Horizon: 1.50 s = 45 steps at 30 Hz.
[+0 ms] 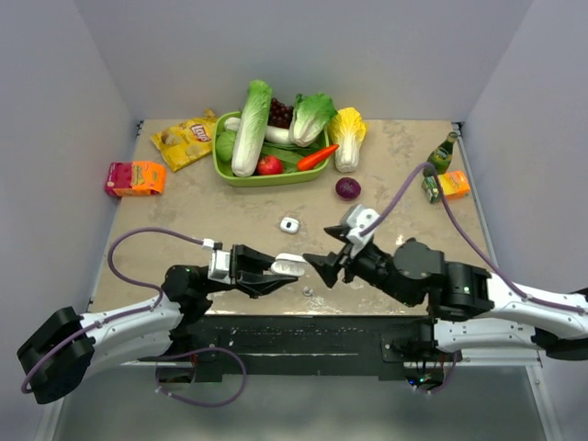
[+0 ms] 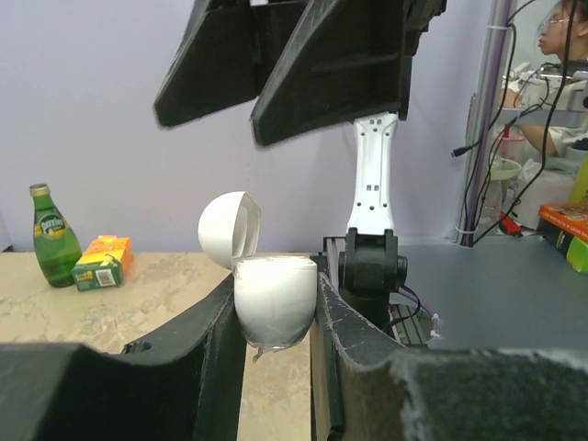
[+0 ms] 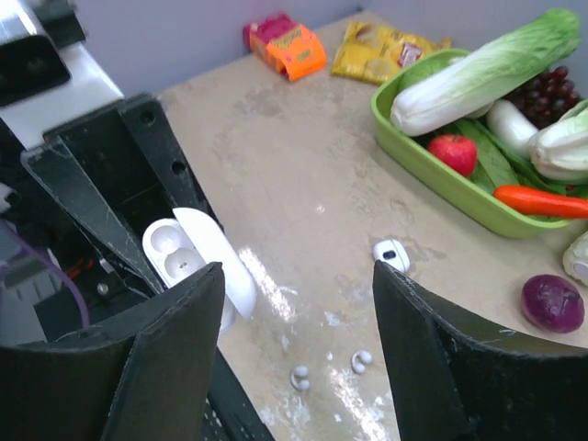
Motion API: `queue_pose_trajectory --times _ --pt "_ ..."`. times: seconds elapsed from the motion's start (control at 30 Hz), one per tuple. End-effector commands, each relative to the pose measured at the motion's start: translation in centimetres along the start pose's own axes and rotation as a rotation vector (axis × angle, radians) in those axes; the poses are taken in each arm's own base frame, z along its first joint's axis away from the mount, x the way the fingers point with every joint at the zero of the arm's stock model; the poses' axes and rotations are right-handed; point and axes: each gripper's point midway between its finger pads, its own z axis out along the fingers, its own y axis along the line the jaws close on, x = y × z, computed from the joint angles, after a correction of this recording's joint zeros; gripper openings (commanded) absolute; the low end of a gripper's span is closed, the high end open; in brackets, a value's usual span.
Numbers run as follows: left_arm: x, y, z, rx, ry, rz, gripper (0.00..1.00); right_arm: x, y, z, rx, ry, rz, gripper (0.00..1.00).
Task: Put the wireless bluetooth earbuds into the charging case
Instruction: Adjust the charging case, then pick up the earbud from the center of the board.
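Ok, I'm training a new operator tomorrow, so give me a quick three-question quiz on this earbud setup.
1. Which gripper holds the charging case? A left, B right, C neither.
2. True or false: both earbuds lie on the table.
3. Is the case's lid open or shut?
Key: 1 A, the left gripper; 2 true; 3 open.

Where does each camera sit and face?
Top: above and behind the robot, looking down on the table; left arm and right arm show.
Left wrist: looks past the left fingers, shut on the case, at the right end effector.
Right wrist: looks down between the right fingers at the earbuds.
All three show the case.
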Motion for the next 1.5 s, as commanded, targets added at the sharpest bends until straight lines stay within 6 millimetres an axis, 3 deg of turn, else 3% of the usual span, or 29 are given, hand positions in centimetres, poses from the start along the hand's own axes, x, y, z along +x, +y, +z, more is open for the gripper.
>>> queue_pose_trajectory --times 0.0,0.13,0.2,0.23,0.27,0.33,0.43,0.5,0.63,0.73,0.87,1.1,1.47 --pt "-1.8 0.8 -0.9 -0.08 -0.099 0.072 0.0 -3.7 -2.7 -2.9 0.065 -0.197 0.161 0.7" --pt "-2.4 1.7 -2.1 -0.174 -0.162 0.062 0.0 -1.2 -5.5 -3.4 0.236 -0.193 0.281 0.69" --pt "-2.6 1.5 -2.7 -0.183 -0.189 0.062 0.0 2.7 -5.5 -1.9 0.293 -0.098 0.28 0.66" --pt "-2.8 1.4 -2.9 -0.187 -0.2 0.061 0.0 4.0 -5.3 -1.3 0.311 -0.068 0.339 0.66" --pt "-2.9 1.3 -3.1 -0.185 -0.205 0.06 0.0 7.1 -5.1 0.2 0.324 0.018 0.327 0.65" --pt "-2.8 0.9 -3.8 -0.192 -0.217 0.049 0.0 10.9 -4.5 1.8 0.31 0.104 0.401 0.65" --pt "-3.6 0.6 -4.4 -0.2 -0.253 0.06 0.0 15.4 -4.2 3.6 0.295 0.197 0.473 0.6" --pt "-2.7 0.6 -5.0 -0.217 -0.23 0.051 0.0 17.9 -3.5 4.7 0.272 0.273 0.478 0.53" --pt "-2.8 0.5 -5.4 -0.225 -0.229 0.063 0.0 21.5 -2.1 6.2 0.24 0.399 0.428 0.4" --pt "-2.6 0.4 -5.9 -0.232 -0.235 0.056 0.0 23.2 -0.9 7.2 0.185 0.443 0.406 0.31" --pt "-2.3 0.0 -6.4 -0.23 -0.247 0.036 0.0 25.3 0.3 7.9 0.137 0.509 0.391 0.28" --pt "-1.7 -0.2 -6.8 -0.23 -0.237 0.019 0.0 26.8 1.7 7.8 0.064 0.559 0.377 0.35" --pt "-1.1 -0.1 -6.7 -0.23 -0.216 0.008 0.0 29.8 1.4 7.7 0.1 0.654 0.337 0.37"
